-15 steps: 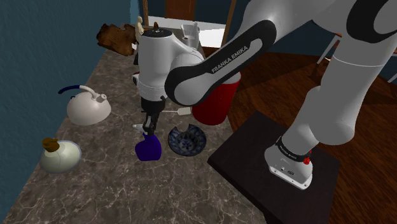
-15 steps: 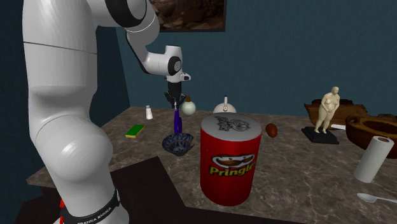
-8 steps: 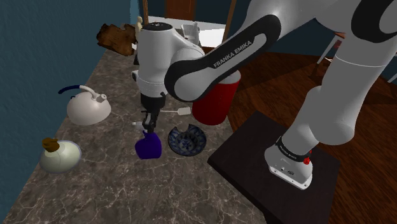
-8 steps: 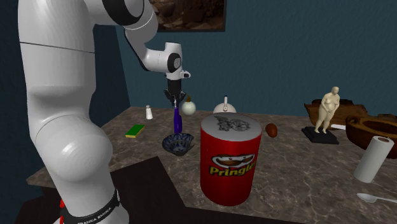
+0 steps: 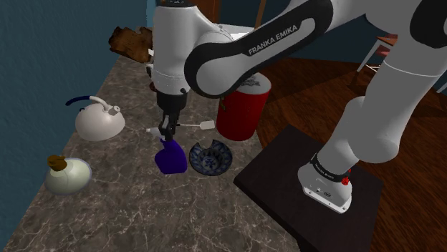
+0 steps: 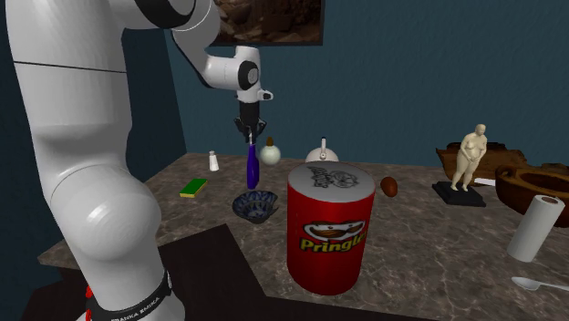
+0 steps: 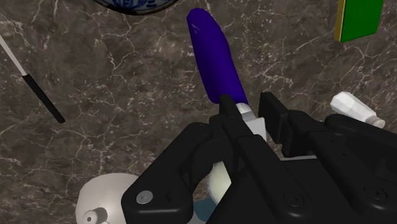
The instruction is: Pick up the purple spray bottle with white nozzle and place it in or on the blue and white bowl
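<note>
The purple spray bottle (image 5: 170, 156) (image 6: 252, 167) (image 7: 216, 60) hangs upright, clear of the marble countertop (image 5: 129, 207). The black gripper (image 5: 166, 131) (image 6: 250, 135) (image 7: 245, 114) is clamped on its white nozzle end. Just beside it, toward the countertop's stand-side edge, sits the blue and white bowl (image 5: 210, 158) (image 6: 254, 206). A red Pringles can (image 5: 243, 107) (image 6: 330, 228) stands near that same edge. By the wall-side edge are a white kettle (image 5: 99, 122) and a corked round flask (image 5: 66, 174).
</note>
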### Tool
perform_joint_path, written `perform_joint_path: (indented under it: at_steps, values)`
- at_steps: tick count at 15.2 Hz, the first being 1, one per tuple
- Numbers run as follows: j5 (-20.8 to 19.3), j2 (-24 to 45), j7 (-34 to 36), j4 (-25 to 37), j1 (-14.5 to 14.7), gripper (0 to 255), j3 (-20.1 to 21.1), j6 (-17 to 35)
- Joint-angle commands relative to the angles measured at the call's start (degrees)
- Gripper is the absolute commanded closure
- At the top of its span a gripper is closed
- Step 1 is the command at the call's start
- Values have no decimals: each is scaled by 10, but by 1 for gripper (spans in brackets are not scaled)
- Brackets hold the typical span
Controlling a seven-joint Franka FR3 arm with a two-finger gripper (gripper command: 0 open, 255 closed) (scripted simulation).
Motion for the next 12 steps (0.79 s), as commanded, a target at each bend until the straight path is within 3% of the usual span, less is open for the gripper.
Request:
perform_joint_path:
  at_steps: [1,12]
  values:
    - [2,-5,0,10,0,255,1,-15]
    - [15,-36,-5,61,-3,255,2,-95]
